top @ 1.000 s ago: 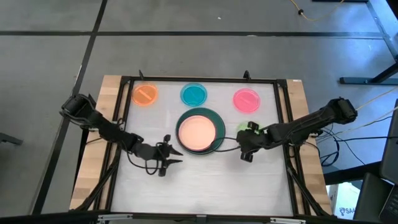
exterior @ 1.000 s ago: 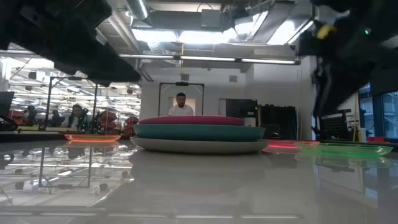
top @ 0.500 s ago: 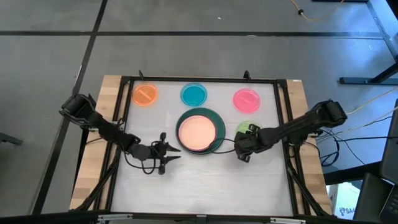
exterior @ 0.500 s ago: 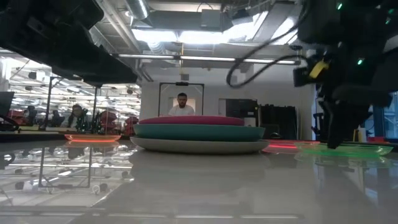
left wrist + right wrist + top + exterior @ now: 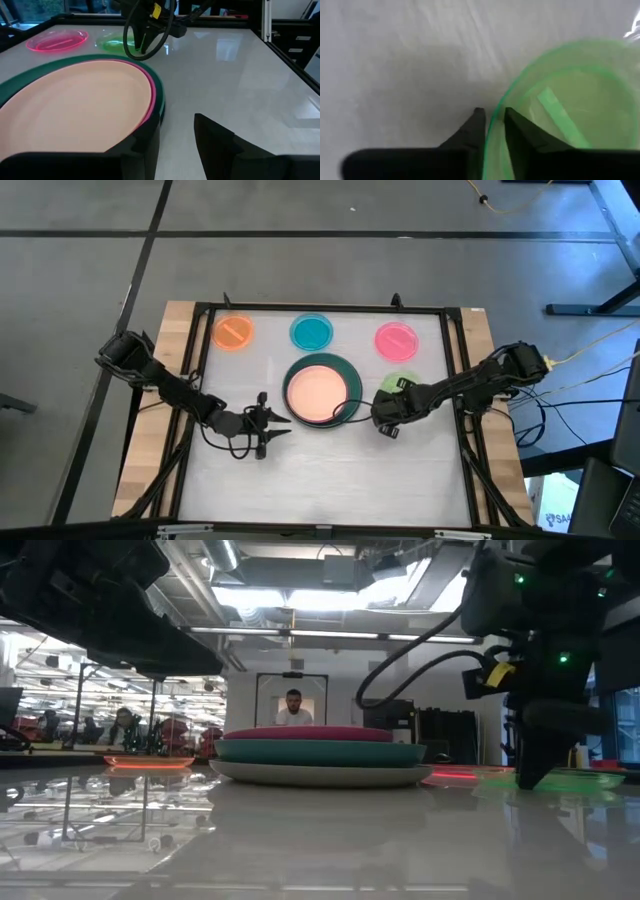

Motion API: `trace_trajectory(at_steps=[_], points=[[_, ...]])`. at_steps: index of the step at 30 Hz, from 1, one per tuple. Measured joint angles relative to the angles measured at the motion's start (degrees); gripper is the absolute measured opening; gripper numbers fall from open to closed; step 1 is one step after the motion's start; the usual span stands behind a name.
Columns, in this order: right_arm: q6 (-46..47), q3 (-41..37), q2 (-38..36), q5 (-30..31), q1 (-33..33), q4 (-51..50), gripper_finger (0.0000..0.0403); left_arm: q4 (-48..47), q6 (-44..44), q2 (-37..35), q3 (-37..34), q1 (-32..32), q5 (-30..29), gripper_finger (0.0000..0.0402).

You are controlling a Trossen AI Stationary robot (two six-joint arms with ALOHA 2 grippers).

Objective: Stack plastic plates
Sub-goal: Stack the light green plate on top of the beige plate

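- White tabletop (image 5: 330, 470) carries the stack of plates (image 5: 321, 390) at frame centre, peach plate (image 5: 318, 392) on top.
- My right gripper (image 5: 491, 123) has crept left since a second ago; its fingers now pinch the green plate (image 5: 570, 105)'s rim.
- Green plate is mostly hidden overhead.
- Left gripper (image 5: 272, 427) waits lower left of the stack, fingers apart.
- Orange plate (image 5: 233, 332), blue plate (image 5: 312, 332) and pink plate (image 5: 396, 340) line the top.

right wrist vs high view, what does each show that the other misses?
Right wrist only: the right gripper has its jaws straddling the green plate rim, one inside and one outside, nearly closed.

High only: the stack topped by the peach plate, the orange, blue and pink plates, and the left gripper waiting beside the stack.

Both: green plate, right gripper, white table.
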Motion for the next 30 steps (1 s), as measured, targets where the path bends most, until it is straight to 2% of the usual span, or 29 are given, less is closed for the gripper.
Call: trace_trajectory(at_steps=[3,5,13,19,24,30], points=[[-2.3,-0.1,0.0,0.9,0.0,-0.1,0.0014,0.0,0.0,0.0,0.0,0.0,0.0,0.0114],[-3.4,-0.1,0.0,1.5,0.0,-0.3,0.0006,0.0,0.0,0.0,0.0,0.0,0.0,0.0114],[-7.4,0.7,-1.3,2.4,-0.2,-3.2,0.0002,0.0,-0.1,0.0,0.0,0.0,0.0,0.0114],[-10.8,7.3,-2.8,6.2,-0.2,-10.0,0.0001,0.0,-0.4,0.0,0.0,0.0,0.0,0.0114],[-17.9,13.3,-2.8,7.8,-0.1,-9.1,0.0001,0.0,-0.4,0.0,0.0,0.0,0.0,0.0114],[-26.5,17.5,-2.8,9.1,-0.1,-2.0,0.0001,0.0,-0.4,0.0,0.0,0.0,0.0,0.0114]])
